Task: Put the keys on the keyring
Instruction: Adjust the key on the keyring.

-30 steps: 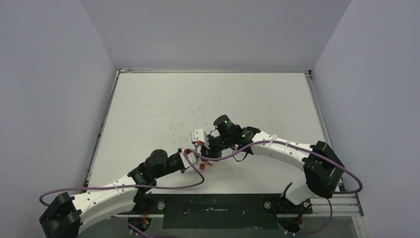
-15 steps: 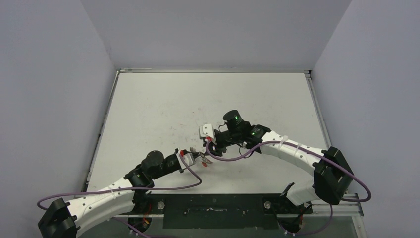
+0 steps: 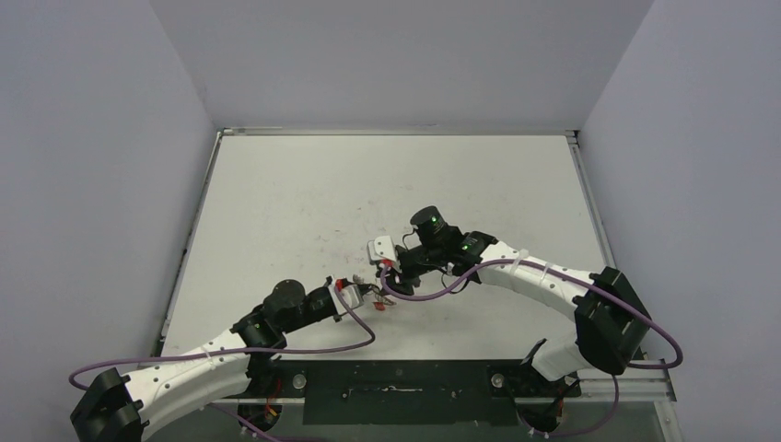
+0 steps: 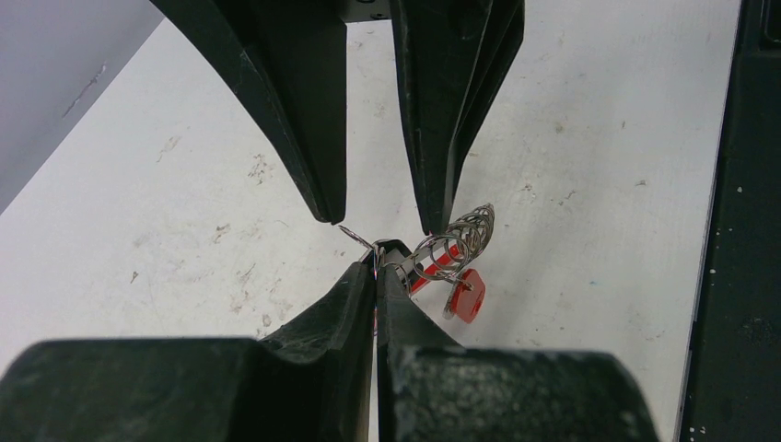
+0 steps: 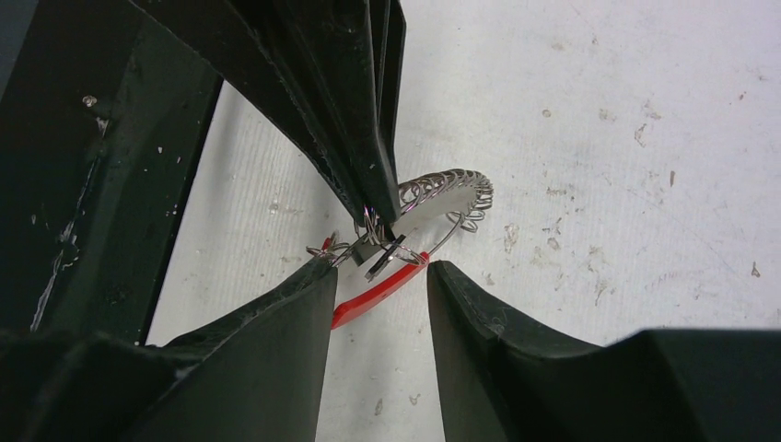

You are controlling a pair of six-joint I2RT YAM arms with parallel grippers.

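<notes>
Keyring hangs well above the table, near its front edge and about midway across, caught between the two claws. It is a thin wire ring with small silver loops bunched along one arc. A red sleeve covers another arc, and a red tag dangles below it.

The left claw is pinched tight, its two fingertips nearly together with a small gap. They bite on the thin wire of the ring right beside the loops, so the ring sticks out sideways from the grip. A short stub of wire pokes out on the other side of the fingertips.

The right claw comes in from the opposite side, tip to tip with the left one. It is partly spread, with one finger on either side of the pinch point. It has no hold on anything that I can see. Its fingertips sit very close to the wire, one by the stub and one by the red sleeve. Whether either actually touches I cannot tell.

A small dark piece lies just under the left fingertips, between the right claw's fingers. It is too small for me to say what it is.
</notes>
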